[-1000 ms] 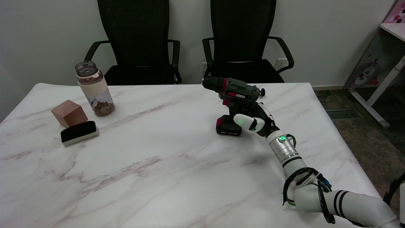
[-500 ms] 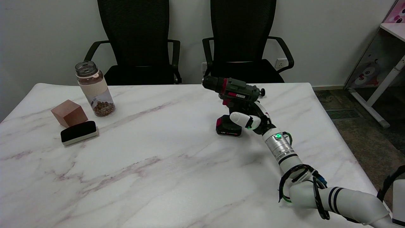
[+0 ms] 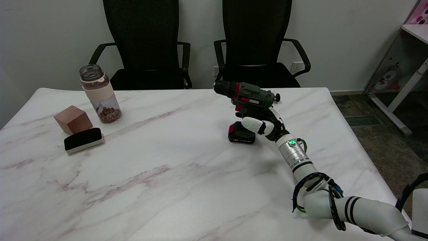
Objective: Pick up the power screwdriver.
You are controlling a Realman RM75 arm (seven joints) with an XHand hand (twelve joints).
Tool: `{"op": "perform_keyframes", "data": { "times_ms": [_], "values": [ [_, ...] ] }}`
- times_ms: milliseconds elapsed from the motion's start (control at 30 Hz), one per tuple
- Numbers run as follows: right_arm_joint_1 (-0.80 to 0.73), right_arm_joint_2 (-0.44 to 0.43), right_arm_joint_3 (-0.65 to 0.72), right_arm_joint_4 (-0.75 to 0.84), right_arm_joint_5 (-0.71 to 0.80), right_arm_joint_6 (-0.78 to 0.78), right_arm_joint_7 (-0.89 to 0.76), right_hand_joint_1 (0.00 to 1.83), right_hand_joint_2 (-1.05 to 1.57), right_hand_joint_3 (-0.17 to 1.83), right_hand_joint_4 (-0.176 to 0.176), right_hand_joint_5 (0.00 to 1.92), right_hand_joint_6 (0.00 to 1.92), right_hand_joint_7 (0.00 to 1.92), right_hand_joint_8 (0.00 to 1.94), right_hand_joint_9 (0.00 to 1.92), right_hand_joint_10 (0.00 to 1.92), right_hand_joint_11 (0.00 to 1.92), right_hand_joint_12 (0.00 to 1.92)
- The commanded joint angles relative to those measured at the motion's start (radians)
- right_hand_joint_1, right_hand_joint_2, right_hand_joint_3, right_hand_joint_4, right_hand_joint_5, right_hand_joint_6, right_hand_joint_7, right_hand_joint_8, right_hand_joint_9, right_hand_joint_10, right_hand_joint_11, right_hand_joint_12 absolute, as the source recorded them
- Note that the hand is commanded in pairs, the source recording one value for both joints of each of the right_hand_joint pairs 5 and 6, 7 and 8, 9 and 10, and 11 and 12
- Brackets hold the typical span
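Head view is showing a marble table, with two chairs standing behind it at 12 o'clock. A white arm is reaching in from 5 o'clock. The screwdriver is standing upright on its battery base at about 1 o'clock. A jar, block and eraser are sitting at 10 o'clock. The right hand is at the handle, though how firmly it is gripping, if at all, I cannot tell. A loose hold could be letting the top-heavy tool tip or slip when lifted.
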Motion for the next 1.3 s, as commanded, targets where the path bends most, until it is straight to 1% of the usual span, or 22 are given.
{"op": "perform_keyframes", "data": {
  "times_ms": [33,167,433,600,667,733,800,833,867,933,1033,1167,1300],
  "values": [
    [0.006,-0.018,-0.002,-0.002,0.009,-0.004,0.022,0.91,-0.11,0.73,-0.04,0.01,0.01,0.01,0.01,0.47,0.47,0.54,0.54],
    [0.006,-0.034,-0.002,0.007,0.009,0.003,0.063,0.91,-0.12,0.75,-0.04,0.01,0.01,0.01,0.01,0.47,0.47,0.53,0.53],
    [0.004,-0.042,-0.002,0.004,0.009,0.007,0.083,0.91,-0.14,0.79,-0.03,0.02,0.02,0.02,0.02,0.47,0.47,0.52,0.52],
    [0.004,-0.043,-0.002,0.001,0.009,0.007,0.125,0.91,-0.14,0.77,-0.025,0.02,0.02,0.02,0.02,0.46,0.46,0.47,0.47],
    [0.006,-0.044,-0.002,0.002,0.009,0.007,0.126,0.91,-0.13,0.75,-0.023,0.03,0.03,0.03,0.03,0.47,0.47,0.5,0.5],
    [0.007,-0.045,-0.002,0.003,0.009,0.007,0.126,0.91,-0.11,0.74,-0.022,0.03,0.03,0.03,0.03,0.51,0.51,0.61,0.61],
    [0.007,-0.045,-0.001,0.005,0.009,0.005,0.126,0.91,-0.09,0.72,-0.021,0.03,0.03,0.03,0.03,0.61,0.61,0.88,0.88],
    [0.007,-0.045,0.0,0.006,0.009,0.003,0.126,0.91,-0.08,0.72,-0.022,0.03,0.03,0.03,0.03,0.65,0.65,0.95,0.95],
    [0.009,-0.045,0.0,0.006,0.009,0.001,0.126,0.91,-0.05,0.7,-0.022,0.04,0.04,0.04,0.04,0.79,0.79,1.15,1.15],
    [0.012,-0.045,-0.002,0.009,0.009,-0.003,0.126,0.92,-0.01,0.71,-0.023,0.04,0.04,0.04,0.04,1.05,1.05,1.43,1.43],
    [0.015,-0.045,0.0,0.011,0.009,-0.008,0.126,0.92,0.04,0.73,-0.027,0.05,0.05,0.05,0.05,1.24,1.24,1.56,1.56],
    [0.02,-0.045,0.0,0.016,0.009,-0.019,0.126,0.92,0.07,0.77,-0.029,0.06,0.06,0.06,0.06,1.33,1.33,1.62,1.62],
    [0.024,-0.045,0.001,0.021,0.009,-0.019,0.126,0.92,0.08,0.8,-0.031,0.08,0.08,0.08,0.08,1.35,1.35,1.64,1.64]
  ]
}}
